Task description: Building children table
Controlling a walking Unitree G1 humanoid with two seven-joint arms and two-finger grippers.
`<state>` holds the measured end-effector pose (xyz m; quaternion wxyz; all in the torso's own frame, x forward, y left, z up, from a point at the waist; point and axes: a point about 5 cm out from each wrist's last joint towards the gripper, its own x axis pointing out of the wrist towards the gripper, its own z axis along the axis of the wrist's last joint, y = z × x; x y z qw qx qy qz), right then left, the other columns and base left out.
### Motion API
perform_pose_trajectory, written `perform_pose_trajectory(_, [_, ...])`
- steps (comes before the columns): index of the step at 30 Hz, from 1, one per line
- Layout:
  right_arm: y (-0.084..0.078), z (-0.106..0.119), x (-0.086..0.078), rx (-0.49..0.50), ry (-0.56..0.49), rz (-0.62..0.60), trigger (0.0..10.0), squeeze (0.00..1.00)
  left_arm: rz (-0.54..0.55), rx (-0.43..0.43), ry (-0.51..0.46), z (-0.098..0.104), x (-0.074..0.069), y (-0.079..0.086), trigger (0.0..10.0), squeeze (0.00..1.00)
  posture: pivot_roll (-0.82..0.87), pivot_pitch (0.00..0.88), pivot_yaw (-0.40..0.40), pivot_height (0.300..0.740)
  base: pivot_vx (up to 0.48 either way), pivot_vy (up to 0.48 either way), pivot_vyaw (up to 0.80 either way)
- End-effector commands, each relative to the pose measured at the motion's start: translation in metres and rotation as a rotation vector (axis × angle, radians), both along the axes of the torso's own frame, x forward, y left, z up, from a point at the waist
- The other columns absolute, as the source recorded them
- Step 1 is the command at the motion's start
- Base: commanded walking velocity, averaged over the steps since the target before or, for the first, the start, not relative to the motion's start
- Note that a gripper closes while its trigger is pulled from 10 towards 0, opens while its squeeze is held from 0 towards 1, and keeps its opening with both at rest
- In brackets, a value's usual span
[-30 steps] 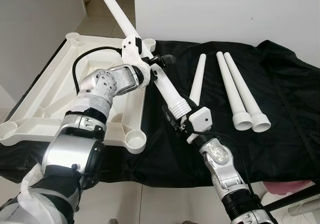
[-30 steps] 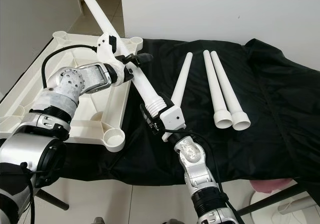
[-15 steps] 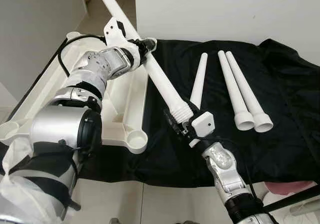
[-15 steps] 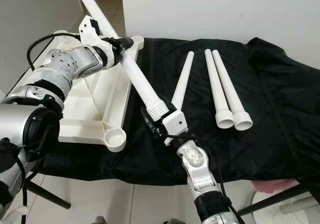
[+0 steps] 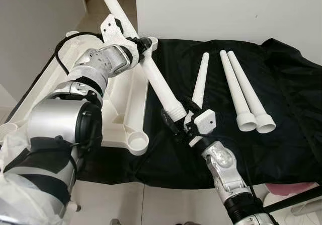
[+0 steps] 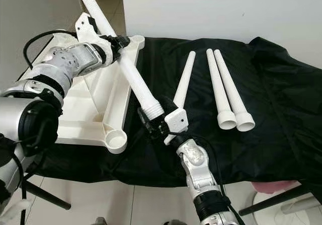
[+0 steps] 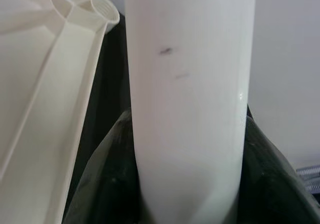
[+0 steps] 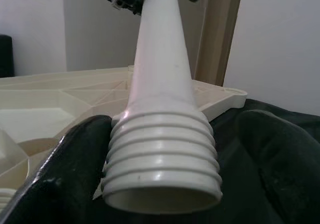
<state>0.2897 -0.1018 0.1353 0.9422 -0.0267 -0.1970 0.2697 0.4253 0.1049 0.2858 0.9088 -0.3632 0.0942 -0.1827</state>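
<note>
The left arm is bent at the elbow and reaches up and forward. Its left pincer (image 5: 137, 48) is closed tight around the white table leg (image 5: 153, 79), high up on it. The right arm reaches up from below. Its right pincer (image 5: 179, 120) has one black finger (image 8: 75, 169) on each side of the leg's ridged end, open around it.

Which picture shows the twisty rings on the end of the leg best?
The right wrist view: the threaded end of the held leg is close up, between the right gripper fingers. The eye views show it small; the left wrist view shows smooth shaft.
</note>
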Motion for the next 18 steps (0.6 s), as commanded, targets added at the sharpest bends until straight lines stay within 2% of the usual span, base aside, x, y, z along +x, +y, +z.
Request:
perform_pose_trajectory(1, [-0.005,0.0,0.001,0.029,0.019,-0.017,10.0,1.0,-0.145,-0.042,-0.185,0.02,-0.003,-0.004,10.0,0.0,-0.06,0.0,0.016,0.74,0.0,0.0,0.0])
perform_pose_trajectory(4, [-0.007,0.0,0.001,0.049,0.034,-0.024,10.0,1.0,-0.14,-0.042,-0.204,0.025,-0.003,-0.002,10.0,0.0,-0.06,0.0,0.014,0.74,0.0,0.0,0.0])
perform_pose_trajectory(7, [-0.01,0.001,0.002,0.096,0.069,-0.041,10.0,1.0,-0.142,0.005,-0.263,0.036,-0.003,-0.001,10.0,0.0,-0.06,0.0,0.012,0.74,0.0,0.0,0.0])
perform_pose_trajectory(8, [-0.012,0.004,0.004,0.107,0.081,-0.048,10.0,0.0,-0.141,0.068,-0.316,0.043,-0.004,-0.001,10.0,0.0,-0.06,0.0,0.012,0.74,0.0,0.0,0.0])
perform_pose_trajectory(10, [-0.013,0.009,0.007,0.098,0.095,-0.062,10.0,0.0,-0.145,0.168,-0.398,0.051,-0.005,-0.004,10.0,0.0,-0.06,0.0,0.011,0.74,0.0,0.0,0.0])
perform_pose_trajectory(12, [-0.013,0.01,0.009,0.083,0.108,-0.075,10.0,0.0,-0.139,0.175,-0.422,0.054,-0.005,-0.004,10.0,0.0,-0.06,0.0,0.011,0.74,0.0,0.0,0.0])
perform_pose_trajectory(15, [-0.014,0.011,0.02,-0.016,0.162,-0.116,10.0,0.0,-0.116,0.233,-0.501,0.062,-0.006,-0.008,10.0,0.0,-0.06,0.0,0.007,0.74,0.0,0.0,0.0])
perform_pose_trajectory(18, [-0.01,0.02,0.023,-0.026,0.159,-0.095,10.0,0.0,-0.118,0.266,-0.55,0.065,-0.008,-0.015,10.0,0.0,-0.05,0.0,0.003,0.74,0.0,0.0,0.0])
